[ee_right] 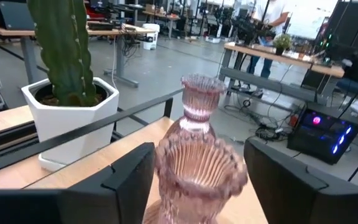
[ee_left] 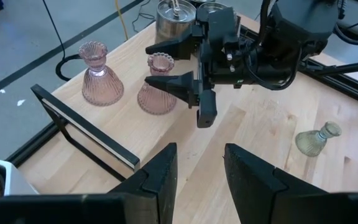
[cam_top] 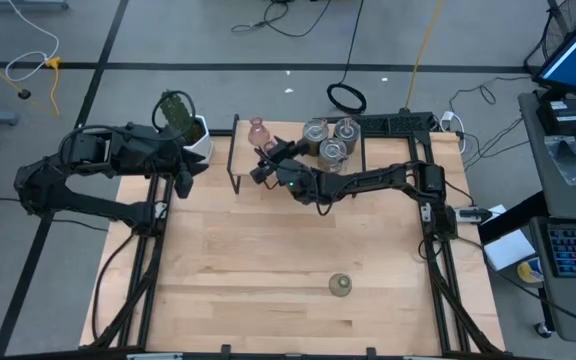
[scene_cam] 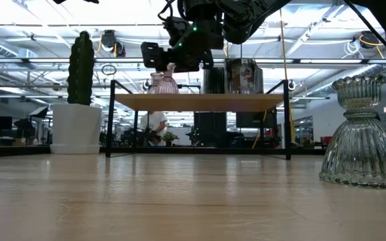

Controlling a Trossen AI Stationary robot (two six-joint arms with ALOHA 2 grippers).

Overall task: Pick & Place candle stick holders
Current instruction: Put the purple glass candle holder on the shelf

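My right gripper (cam_top: pixel 265 160) is open over the small raised shelf (scene_cam: pixel 200 102), its fingers on either side of the top of a pinkish glass holder (ee_left: pixel 157 87) that stands on its base there. A second pinkish holder (ee_left: pixel 101 74) stands just beyond it on the shelf, toward the far edge. Three silvery cylinders (cam_top: pixel 330 138) stand on the shelf to the right. The olive-green holder (cam_top: pixel 340 285) stands upright on the table near the front edge. My left gripper (ee_left: pixel 197 174) is open and empty at the table's left, near the cactus. My right gripper's two fingers (ee_left: pixel 173 81) stand level with the fluted rim (ee_right: pixel 197 165) of the nearer pinkish holder, one on each side, coming from the table's right. Whether they touch the rim I cannot tell. The holder stands upright on the shelf.
A cactus in a white pot (cam_top: pixel 190 128) stands at the shelf's left end, close to my left gripper. The shelf's black frame (cam_top: pixel 235 158) rises from the table. The wooden table (cam_top: pixel 268 260) in front of the shelf holds only the olive-green holder.
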